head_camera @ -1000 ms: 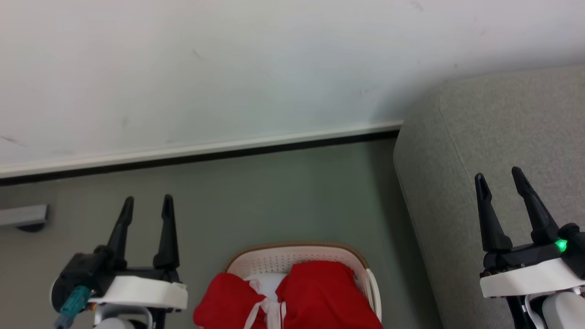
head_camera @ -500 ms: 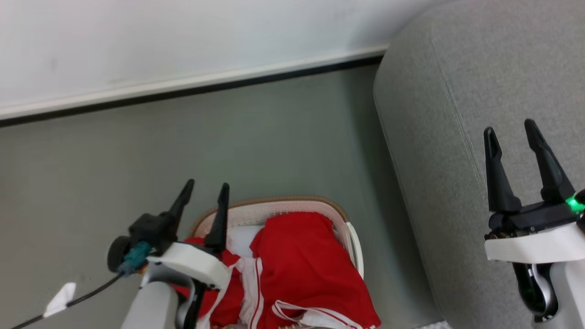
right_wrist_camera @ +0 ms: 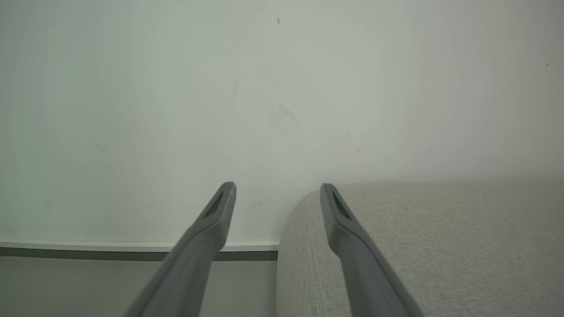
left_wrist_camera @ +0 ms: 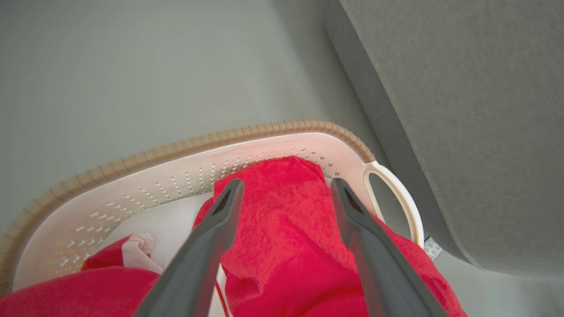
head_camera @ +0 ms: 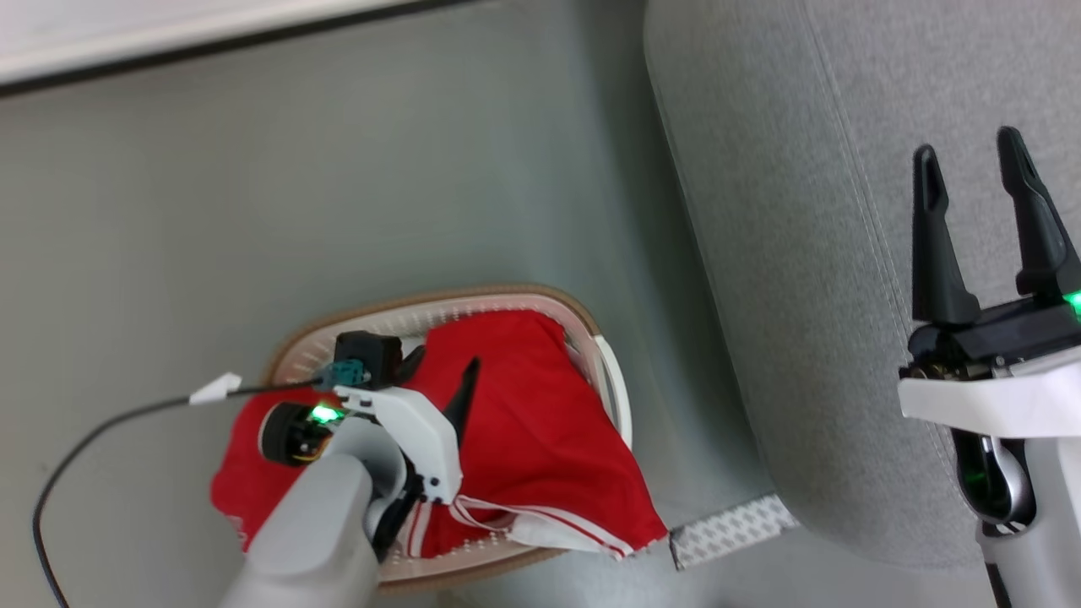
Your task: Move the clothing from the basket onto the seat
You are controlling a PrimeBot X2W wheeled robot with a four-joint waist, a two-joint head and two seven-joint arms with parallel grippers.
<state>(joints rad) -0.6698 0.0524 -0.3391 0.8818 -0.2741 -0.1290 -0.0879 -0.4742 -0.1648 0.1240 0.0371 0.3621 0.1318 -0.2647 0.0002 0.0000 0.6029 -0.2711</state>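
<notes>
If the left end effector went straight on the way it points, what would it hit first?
Most likely the red clothing heaped in the basket: the left end effector, jaws open, points right at that mound. Depth is unclear, but nothing shows in between.

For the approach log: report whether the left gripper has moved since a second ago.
Yes. The left gripper went from left of the basket, over floor, to above the clothing inside it.
</notes>
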